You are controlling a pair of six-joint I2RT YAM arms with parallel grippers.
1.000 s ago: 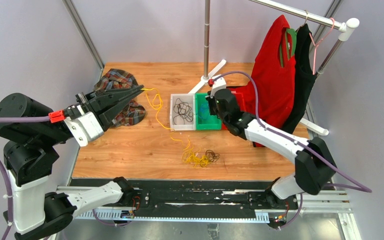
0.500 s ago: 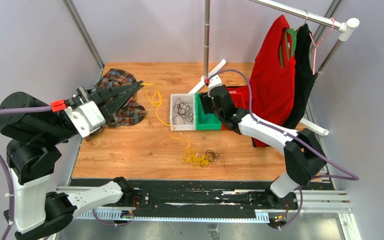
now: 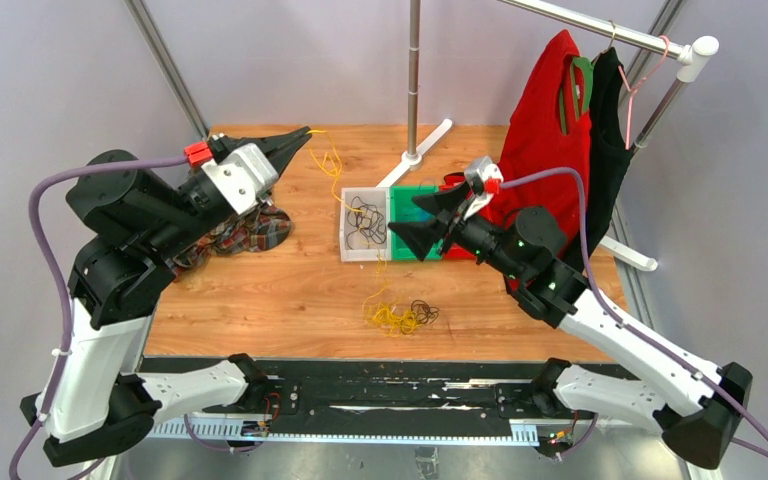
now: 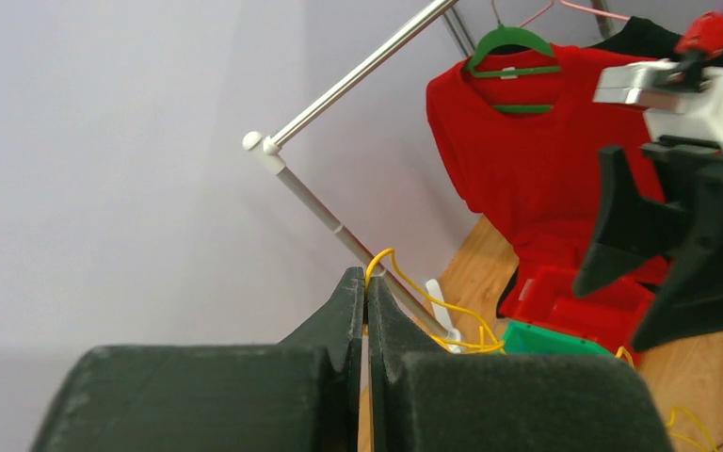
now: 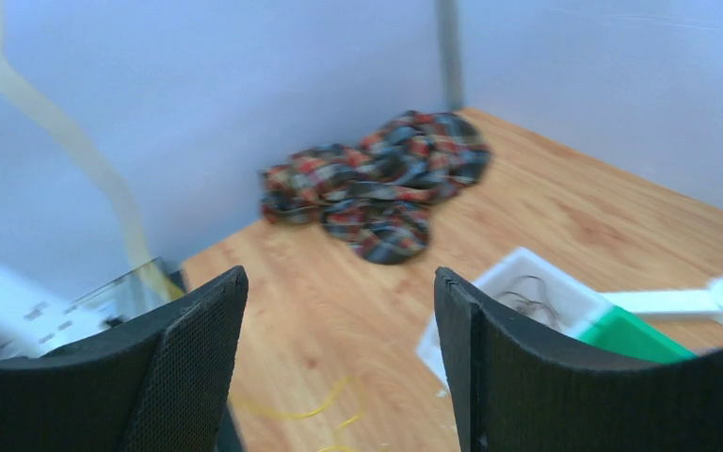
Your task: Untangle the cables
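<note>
My left gripper (image 3: 305, 133) is raised high over the table's back left and is shut on a yellow cable (image 3: 338, 178). In the left wrist view the closed tips (image 4: 366, 278) pinch that yellow cable (image 4: 424, 294) right at its end. The strand hangs down past the white bin (image 3: 346, 240) to a tangled pile of yellow and black cables (image 3: 400, 317) on the table's front middle. More black cable (image 3: 364, 220) lies in the white bin. My right gripper (image 3: 415, 222) hovers open over the green bin (image 3: 422, 247), empty, its jaws (image 5: 339, 282) wide apart.
A plaid cloth (image 3: 245, 228) lies crumpled at the left. A clothes rack pole (image 3: 415, 70) stands at the back with a red shirt (image 3: 550, 150) and a black garment (image 3: 605, 140) hanging. A red bin (image 4: 574, 301) sits beside the green one.
My left gripper swung toward the back, drawing the yellow cable up taut. My right gripper opened, lifted out of the green bin and turned to face left.
</note>
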